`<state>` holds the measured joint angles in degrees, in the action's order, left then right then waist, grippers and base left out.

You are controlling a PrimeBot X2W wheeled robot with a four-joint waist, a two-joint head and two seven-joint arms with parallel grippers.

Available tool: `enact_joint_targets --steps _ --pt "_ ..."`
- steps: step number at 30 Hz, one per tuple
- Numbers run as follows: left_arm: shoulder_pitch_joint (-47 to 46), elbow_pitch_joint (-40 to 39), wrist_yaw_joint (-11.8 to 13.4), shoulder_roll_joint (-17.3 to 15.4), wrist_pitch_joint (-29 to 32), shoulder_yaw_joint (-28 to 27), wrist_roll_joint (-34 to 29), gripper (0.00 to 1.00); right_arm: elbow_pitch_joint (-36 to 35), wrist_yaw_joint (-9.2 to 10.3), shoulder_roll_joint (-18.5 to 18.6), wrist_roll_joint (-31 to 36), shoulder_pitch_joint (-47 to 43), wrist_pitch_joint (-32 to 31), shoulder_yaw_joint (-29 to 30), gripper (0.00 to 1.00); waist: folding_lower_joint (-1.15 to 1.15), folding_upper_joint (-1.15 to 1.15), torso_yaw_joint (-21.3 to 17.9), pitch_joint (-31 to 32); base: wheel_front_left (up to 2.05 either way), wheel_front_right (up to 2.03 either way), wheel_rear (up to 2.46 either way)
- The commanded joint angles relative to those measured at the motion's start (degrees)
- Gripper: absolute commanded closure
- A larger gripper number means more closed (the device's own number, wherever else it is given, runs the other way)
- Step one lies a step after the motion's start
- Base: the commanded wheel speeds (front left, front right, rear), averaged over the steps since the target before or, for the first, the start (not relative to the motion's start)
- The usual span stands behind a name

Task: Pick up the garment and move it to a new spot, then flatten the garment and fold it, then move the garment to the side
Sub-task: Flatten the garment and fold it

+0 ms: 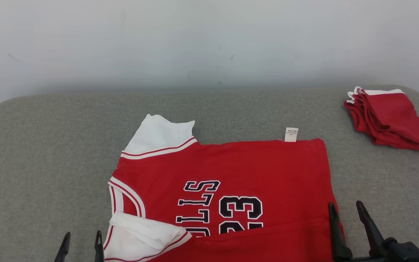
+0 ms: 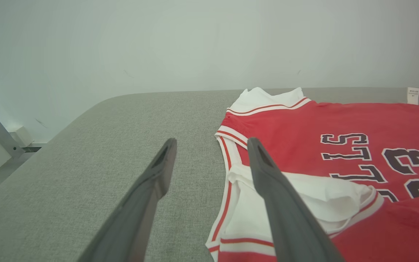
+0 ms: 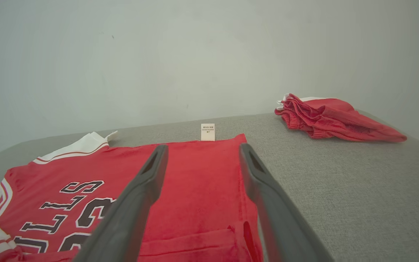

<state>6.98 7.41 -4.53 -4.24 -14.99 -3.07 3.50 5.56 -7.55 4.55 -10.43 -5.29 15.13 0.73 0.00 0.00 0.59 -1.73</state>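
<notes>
garment [image 1: 231, 163] — between left hand [image 1: 82, 234], right hand [image 1: 345, 204]

The garment [image 1: 231, 163] runs off the bottom edge — its label [image 1: 291, 134] print is illegibly small.

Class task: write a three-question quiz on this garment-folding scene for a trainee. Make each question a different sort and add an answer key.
1. True or false: the right gripper is shut on the red jersey.
2. Multiple choice: where does the folded red pile lie?
A) on the grey table, far right, apart from the jersey
B) on top of the jersey
C) at the table's near left edge
3. Short answer: which number is printed on the jersey?

Key
1. False: it stands open, holding nothing.
2. A
3. 23
</notes>
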Motion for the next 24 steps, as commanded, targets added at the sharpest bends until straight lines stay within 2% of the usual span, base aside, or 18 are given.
enact_joint_targets --steps 1,15,20,24 --pt "-0.15 0.16 0.00 0.14 -0.17 -0.23 -0.05 0.00 0.10 0.13 -0.29 0.22 -0.46 0.03 0.07 0.00 0.00 0.00 -0.03 -0.06 0.00 0.00 0.00" --pt "-3.28 1.35 -1.77 0.77 -0.15 -2.65 1.24 0.00 1.63 0.13 -0.40 -0.50 1.03 0.04 -0.71 0.00 0.00 0.00 -1.43 -0.56 0.00 0.00 0.00" --pt "-8.66 2.59 -2.47 -1.45 -0.14 -3.82 2.40 0.00 1.81 0.13 0.17 -0.20 4.55 0.04 -1.51 0.00 0.00 0.00 -4.01 -2.79 0.00 0.00 0.00" --pt "-16.28 6.33 -2.93 -4.82 -0.13 -3.34 4.47 0.00 2.09 0.13 0.14 -0.22 8.82 0.03 -2.29 0.00 0.00 0.00 -6.70 -5.54 0.00 0.00 0.00"
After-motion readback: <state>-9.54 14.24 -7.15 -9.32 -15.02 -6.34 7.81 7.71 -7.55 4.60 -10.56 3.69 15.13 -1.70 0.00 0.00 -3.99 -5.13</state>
